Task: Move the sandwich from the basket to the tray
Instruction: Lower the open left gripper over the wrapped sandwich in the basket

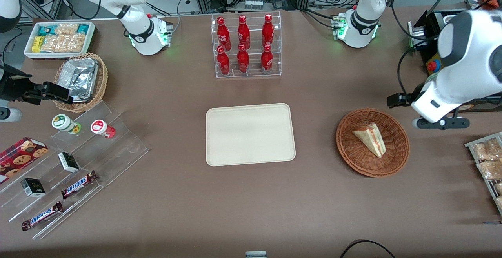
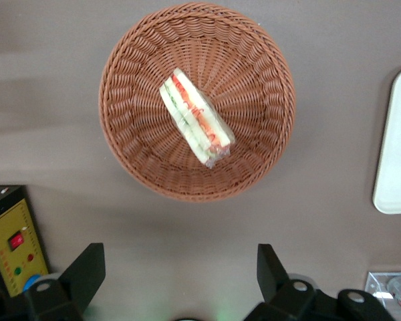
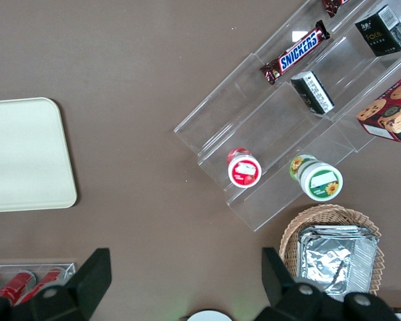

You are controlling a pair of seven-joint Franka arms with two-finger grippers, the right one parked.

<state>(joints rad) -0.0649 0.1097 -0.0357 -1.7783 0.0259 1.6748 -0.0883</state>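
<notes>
Bright, even overhead light – pretty clean shots overall.
Shadows stay soft and short, the foil container [image 1: 78, 78] and clear acrylic shelf [image 1: 78, 160] throw some glare, and the gripper [image 2: 180, 271] fingers look dark but sharp – no real blur.

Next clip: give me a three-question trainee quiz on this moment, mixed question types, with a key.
1. True or false: the sandwich already lies on the tray.
2. The gripper is: A) shut on the sandwich, B) open, hanging above the table beside the basket, C) open over the tray.
3. Fill in: the tray holds ____ items.

Key: 1 false, it lies in the basket; 2 B; 3 no.
</notes>
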